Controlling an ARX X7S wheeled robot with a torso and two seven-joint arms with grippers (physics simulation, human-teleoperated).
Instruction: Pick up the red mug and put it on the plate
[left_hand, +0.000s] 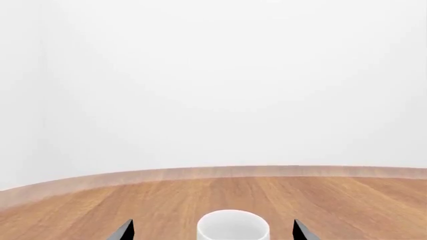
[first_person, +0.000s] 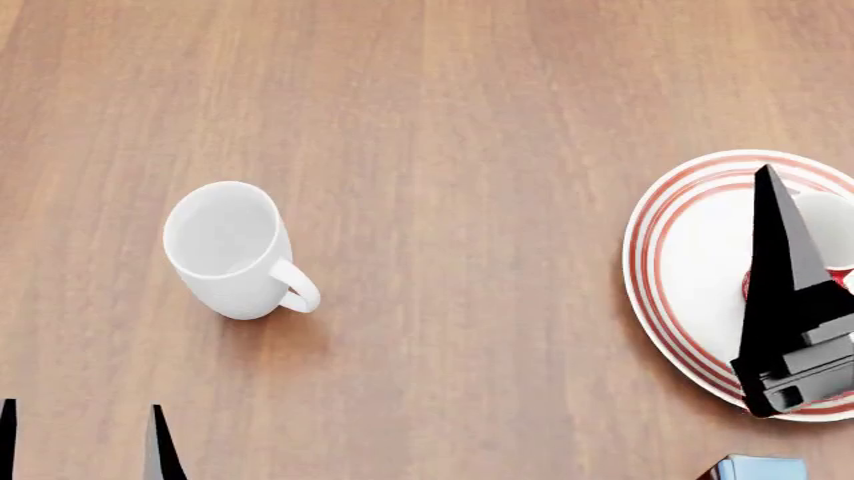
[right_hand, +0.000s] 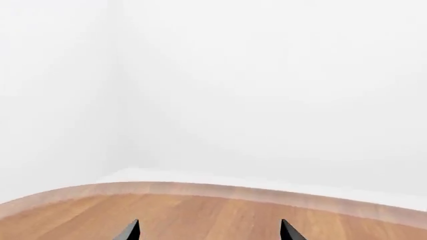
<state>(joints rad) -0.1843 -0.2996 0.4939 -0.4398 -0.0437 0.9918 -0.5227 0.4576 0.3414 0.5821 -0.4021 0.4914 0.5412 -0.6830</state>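
The plate (first_person: 681, 260), white with red rings, lies at the right of the head view. The red mug (first_person: 842, 277) stands on it. Only red slivers and part of its white inside show behind one black finger (first_person: 778, 260) of my right gripper, which hangs above the plate. In the right wrist view my right gripper (right_hand: 209, 232) is open with nothing between its tips, and neither mug nor plate shows there. My left gripper (first_person: 83, 445) is open at the near left, also empty (left_hand: 212, 232).
A plain white mug (first_person: 227, 248) stands upright at the left, handle toward the plate; it shows just ahead of the left fingertips in the left wrist view (left_hand: 233, 226). The wooden table's rounded far edge (left_hand: 213, 174) meets white walls.
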